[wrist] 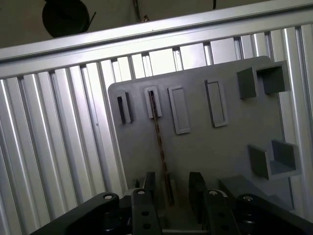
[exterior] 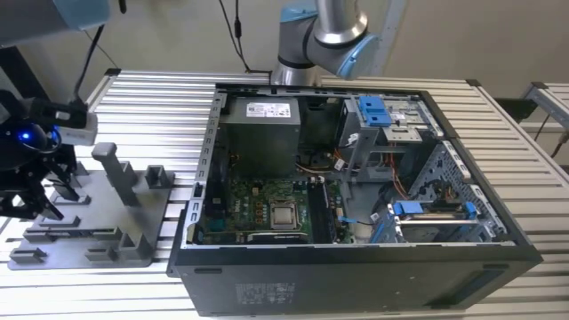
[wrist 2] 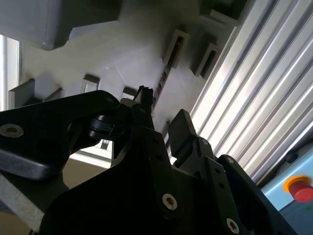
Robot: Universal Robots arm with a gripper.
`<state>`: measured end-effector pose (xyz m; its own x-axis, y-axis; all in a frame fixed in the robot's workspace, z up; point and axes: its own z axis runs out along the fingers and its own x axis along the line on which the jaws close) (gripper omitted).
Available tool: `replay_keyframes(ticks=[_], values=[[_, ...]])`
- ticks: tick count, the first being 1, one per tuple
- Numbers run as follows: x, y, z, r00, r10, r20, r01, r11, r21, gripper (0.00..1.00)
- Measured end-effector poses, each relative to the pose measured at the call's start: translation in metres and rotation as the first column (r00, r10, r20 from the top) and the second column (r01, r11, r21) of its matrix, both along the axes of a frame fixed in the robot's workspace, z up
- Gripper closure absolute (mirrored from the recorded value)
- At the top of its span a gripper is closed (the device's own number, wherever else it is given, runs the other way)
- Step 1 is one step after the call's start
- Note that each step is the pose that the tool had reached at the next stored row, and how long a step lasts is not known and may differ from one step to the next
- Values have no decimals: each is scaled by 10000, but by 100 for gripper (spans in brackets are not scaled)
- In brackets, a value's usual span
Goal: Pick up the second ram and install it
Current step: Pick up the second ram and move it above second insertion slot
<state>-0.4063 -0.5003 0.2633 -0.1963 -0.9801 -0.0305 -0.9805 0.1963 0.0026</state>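
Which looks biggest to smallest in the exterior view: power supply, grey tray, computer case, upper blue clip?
1. computer case
2. grey tray
3. power supply
4. upper blue clip
The differences are plain, so nearness to the camera leaves the order unchanged.

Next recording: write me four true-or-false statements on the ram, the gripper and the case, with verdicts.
1. The ram stands on edge in a slot of the grey tray. True.
2. The gripper is shut on the ram. False: its fingers stand apart, with the ram between them.
3. The case lies open on the slatted table. True.
4. The gripper hangs over the case. False: it is over the tray, on the exterior view's left of the case.
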Motion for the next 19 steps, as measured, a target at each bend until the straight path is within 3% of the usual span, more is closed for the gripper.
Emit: replay_keyframes(ticks=[19], values=[[-7, 0, -146, 10000, -1, 7, 1, 10000, 2, 58]])
